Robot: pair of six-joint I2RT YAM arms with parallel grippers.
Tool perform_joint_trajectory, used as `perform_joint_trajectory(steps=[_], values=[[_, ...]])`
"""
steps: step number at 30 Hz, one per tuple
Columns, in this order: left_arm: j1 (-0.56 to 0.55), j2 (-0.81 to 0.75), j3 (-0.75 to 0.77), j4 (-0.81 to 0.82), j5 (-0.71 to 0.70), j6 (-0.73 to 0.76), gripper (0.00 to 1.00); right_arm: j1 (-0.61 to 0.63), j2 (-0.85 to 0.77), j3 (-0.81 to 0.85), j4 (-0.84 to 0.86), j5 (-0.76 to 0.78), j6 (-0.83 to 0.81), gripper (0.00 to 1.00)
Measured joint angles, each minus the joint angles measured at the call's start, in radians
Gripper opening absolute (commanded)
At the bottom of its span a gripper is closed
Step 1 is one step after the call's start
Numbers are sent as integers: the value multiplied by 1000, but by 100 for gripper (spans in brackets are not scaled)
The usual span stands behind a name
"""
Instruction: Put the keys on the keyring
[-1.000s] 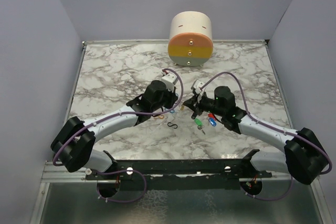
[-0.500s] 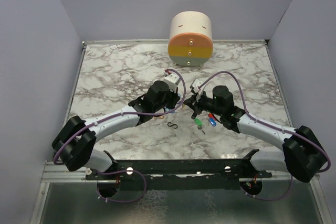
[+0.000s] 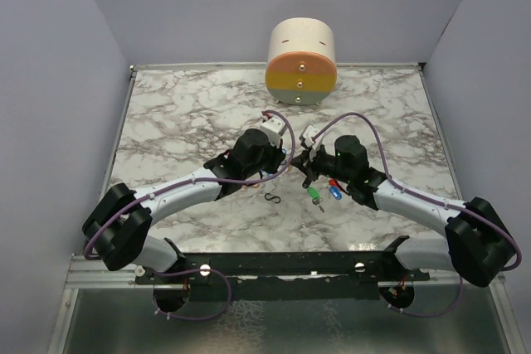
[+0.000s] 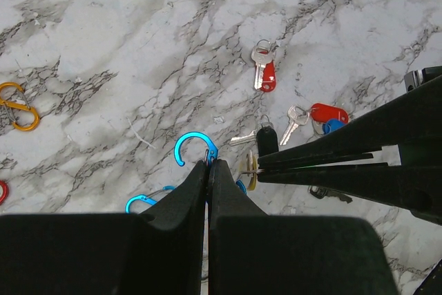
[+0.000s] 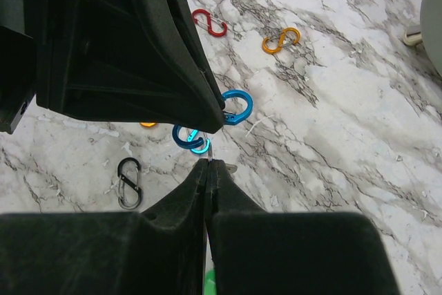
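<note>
My left gripper is shut on the keyring, a blue S-shaped clip held above the marble table. My right gripper is shut on a key with a yellowish head. Its metal end pokes out right beside the blue clip. In the top view the two grippers meet tip to tip. Other keys lie on the table: two red, a blue, a black and a green.
Loose S-clips lie around: black, orange, red and another blue. A cylindrical container with orange, yellow and grey bands stands at the back edge. Walls enclose the table on three sides.
The two grippers have hardly moved; their tips were already close together. Both stay shut on what they hold.
</note>
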Motion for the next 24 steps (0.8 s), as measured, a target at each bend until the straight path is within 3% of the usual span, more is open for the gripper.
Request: perform_joint_trajectory(steps=[24], values=[[-15,12,4,0,-6,2,0,14,6,8,-1,0,-10,1]])
